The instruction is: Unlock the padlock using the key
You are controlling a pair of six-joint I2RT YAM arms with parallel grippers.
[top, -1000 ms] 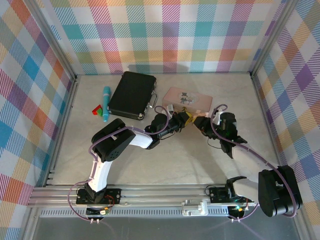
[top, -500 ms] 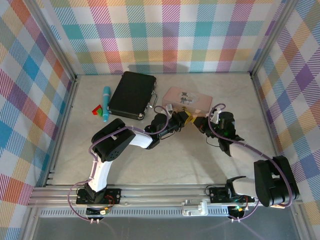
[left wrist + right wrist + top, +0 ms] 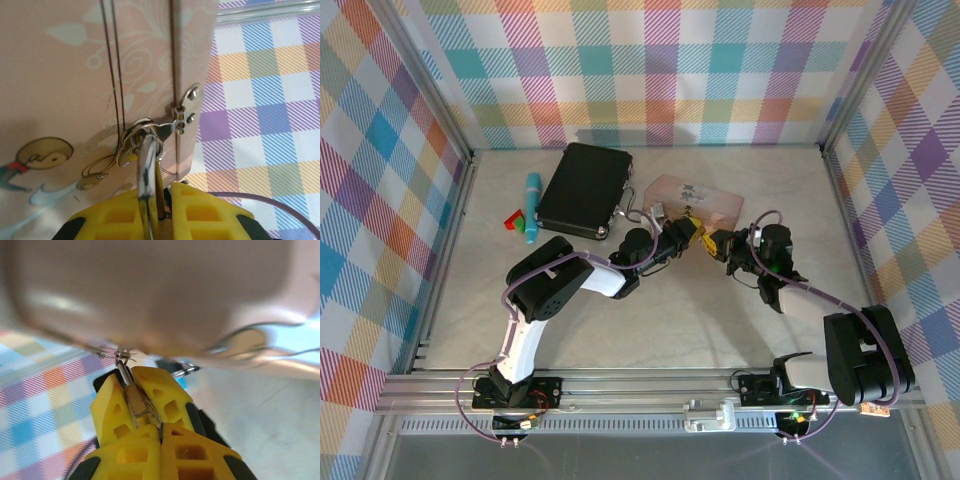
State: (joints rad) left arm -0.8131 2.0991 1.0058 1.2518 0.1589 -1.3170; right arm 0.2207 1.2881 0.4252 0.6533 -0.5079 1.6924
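Observation:
The padlock (image 3: 145, 165) shows its silvery shackle hooked through the ring of the pink tin's (image 3: 695, 193) latch, with a brass edge just below. My left gripper (image 3: 167, 192) is shut on the padlock, its yellow fingers (image 3: 207, 210) on either side. In the top view the left gripper (image 3: 687, 234) and the right gripper (image 3: 723, 243) meet at the tin's front edge. My right gripper (image 3: 127, 377) is shut close by the brassy padlock. Its silvery shackle reaches the tin's latch. The tin (image 3: 150, 295) hangs blurred above.
A black case (image 3: 584, 190) lies behind and left of the tin. A teal pen (image 3: 532, 207) and a small red and green piece (image 3: 515, 218) lie left of the case. Plaid walls close in the table on three sides.
My right gripper has closed in front of the tin. The pink tin has stayed in about the same place and now looks washed out. The left gripper keeps its grip.

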